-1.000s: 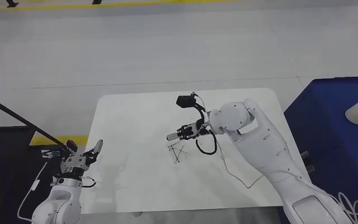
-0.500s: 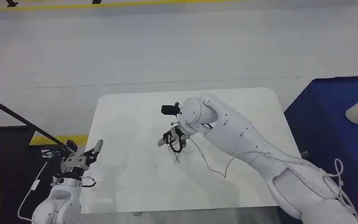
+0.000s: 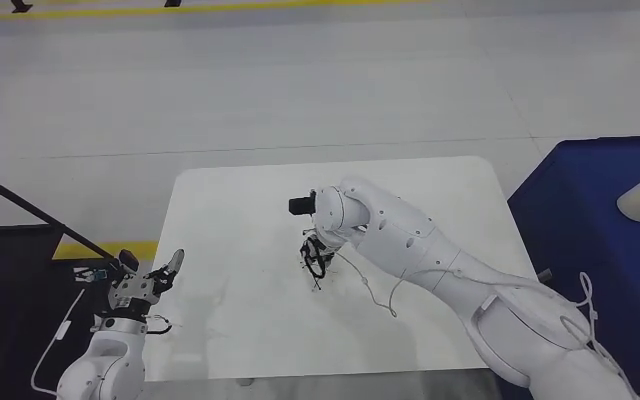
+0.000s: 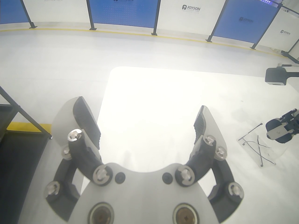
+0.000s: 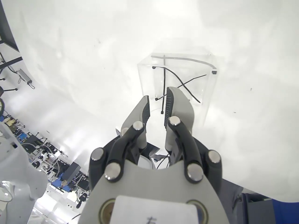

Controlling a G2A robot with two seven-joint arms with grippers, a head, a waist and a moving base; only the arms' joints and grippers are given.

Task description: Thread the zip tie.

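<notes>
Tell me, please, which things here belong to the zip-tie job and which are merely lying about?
Job: zip ties, their clear box, right gripper at it, jaws slightly apart.
Lying about: left gripper beside the table, black frame, blue barrier panels.

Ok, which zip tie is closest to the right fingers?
The straight zip tie, whose head end shows between the fingers; the others lie farther into the clear tray.

1. zip ties (image 5: 164, 75): all black, thin strands crossing, middle of the right wrist view
2. box (image 5: 210, 94) around them: clear, see-through
3. table (image 3: 230, 260): plain white
4. left gripper (image 4: 140, 103): silver metal with black ribbed pads (image 4: 86, 117)
5. fence panels (image 4: 121, 3): alternating blue and white, top of the left wrist view, with a yellow line (image 4: 70, 29) on the pale floor
</notes>
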